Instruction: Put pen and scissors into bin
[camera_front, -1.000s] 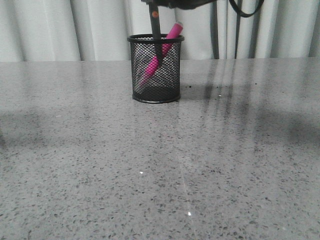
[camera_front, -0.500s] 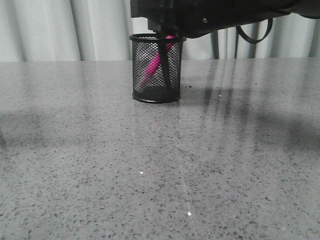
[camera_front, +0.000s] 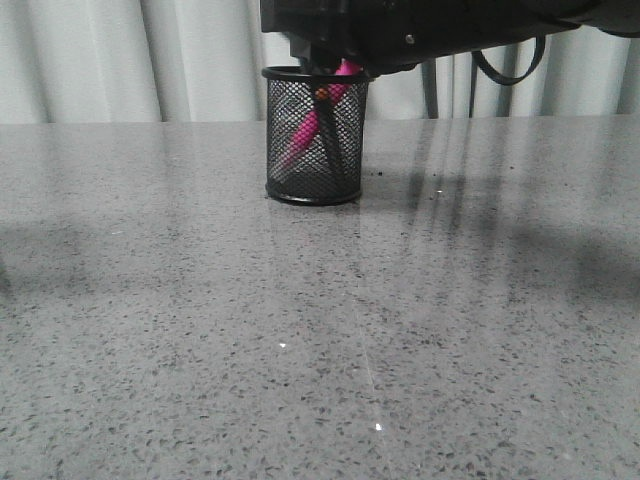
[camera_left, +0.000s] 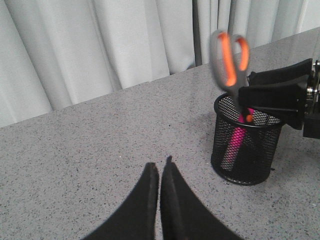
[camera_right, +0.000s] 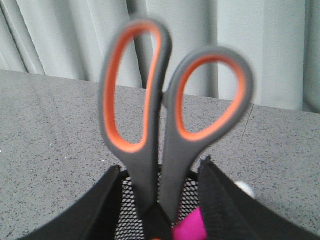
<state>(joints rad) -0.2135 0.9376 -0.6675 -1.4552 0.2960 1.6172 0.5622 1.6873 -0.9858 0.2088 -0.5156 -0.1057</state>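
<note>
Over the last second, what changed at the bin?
The right gripper came down over the bin, lowering the scissors blades-first until their orange pivot dropped below the rim. Its fingers now look spread either side of the handles, apparently released, though the scissors are blurred. The pen leans inside as before; the bin barely shifted. The left gripper is shut, away from the bin.

pen: I see it pink, leaning inside the bin
scissors: blades down in bin, orange-lined handles up
bin: black mesh, upright

a staged test bench: bare grey speckled table backed by plain pale curtains.
</note>
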